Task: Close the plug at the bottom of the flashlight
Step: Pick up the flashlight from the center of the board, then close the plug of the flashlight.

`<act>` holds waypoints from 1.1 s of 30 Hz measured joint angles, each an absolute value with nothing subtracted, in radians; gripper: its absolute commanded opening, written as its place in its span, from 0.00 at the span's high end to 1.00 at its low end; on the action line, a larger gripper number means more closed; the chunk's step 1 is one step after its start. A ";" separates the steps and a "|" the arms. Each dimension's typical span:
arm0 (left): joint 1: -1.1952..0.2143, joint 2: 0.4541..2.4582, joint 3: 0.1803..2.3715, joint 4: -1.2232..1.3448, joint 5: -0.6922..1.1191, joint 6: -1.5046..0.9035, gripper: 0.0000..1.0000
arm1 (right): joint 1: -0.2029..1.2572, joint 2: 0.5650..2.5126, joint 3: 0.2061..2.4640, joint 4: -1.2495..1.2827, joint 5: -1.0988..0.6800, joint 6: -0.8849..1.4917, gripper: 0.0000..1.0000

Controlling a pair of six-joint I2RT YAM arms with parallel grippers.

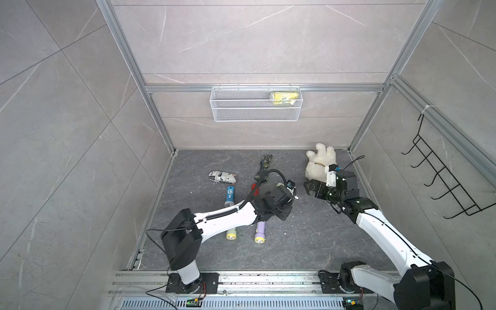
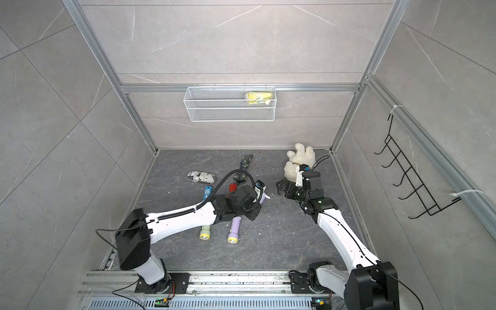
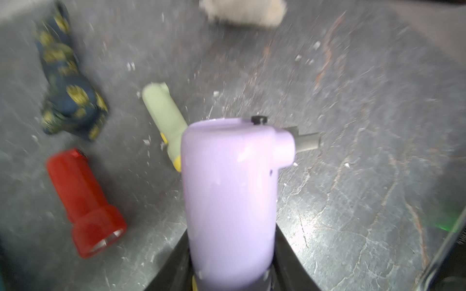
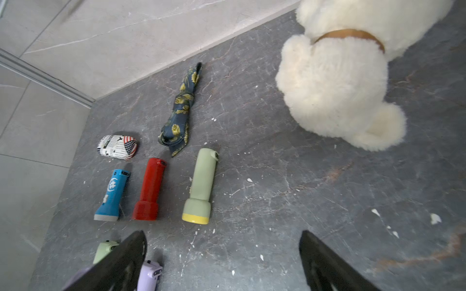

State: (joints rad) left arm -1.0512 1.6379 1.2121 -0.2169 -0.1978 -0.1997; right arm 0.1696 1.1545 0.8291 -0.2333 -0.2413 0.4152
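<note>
In a top view the left gripper (image 2: 258, 205) sits mid-floor with the lilac flashlight (image 2: 264, 196) poking out of it. The right gripper (image 2: 280, 189) is just to its right, near the plush toy (image 2: 299, 163). Left wrist, bit blurry: fingers clamped tight on the flashlight's head end, grey plug (image 3: 306, 144) hanging out sideways. Right wrist: jaws spread wide, nothing in them, only floor (image 4: 252, 176) between.

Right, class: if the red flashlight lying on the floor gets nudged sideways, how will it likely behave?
The red flashlight lies on its round side, so it probably rolls. Its head is wider, so it likely curves. It looks like rigid plastic, unlikely to flex.
</note>
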 measured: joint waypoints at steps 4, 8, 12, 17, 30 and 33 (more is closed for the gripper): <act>-1.016 1.539 1.029 0.053 -0.125 -0.094 1.00 | 0.170 1.171 0.846 -0.233 -0.329 0.398 0.03; -0.958 1.481 0.809 0.390 0.000 0.017 1.00 | 0.170 1.185 0.860 -0.207 -0.450 0.389 0.06; -0.869 1.465 0.669 0.602 0.148 0.034 1.00 | 0.170 1.186 0.868 -0.150 -0.574 0.390 0.09; -0.747 1.453 0.609 0.793 0.331 -0.011 1.00 | 0.172 1.186 0.869 -0.017 -0.746 0.424 0.17; -0.729 1.411 0.594 0.875 0.559 -0.030 1.00 | 0.332 1.270 0.867 0.258 -0.967 0.487 0.28; -0.719 1.410 0.594 0.880 0.583 -0.046 1.00 | 0.335 1.293 0.867 0.302 -1.000 0.509 0.29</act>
State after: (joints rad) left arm -0.7185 1.4101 0.5941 0.8803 0.5831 -0.0456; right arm 0.3347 1.2926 0.8669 0.3019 -1.0000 0.5091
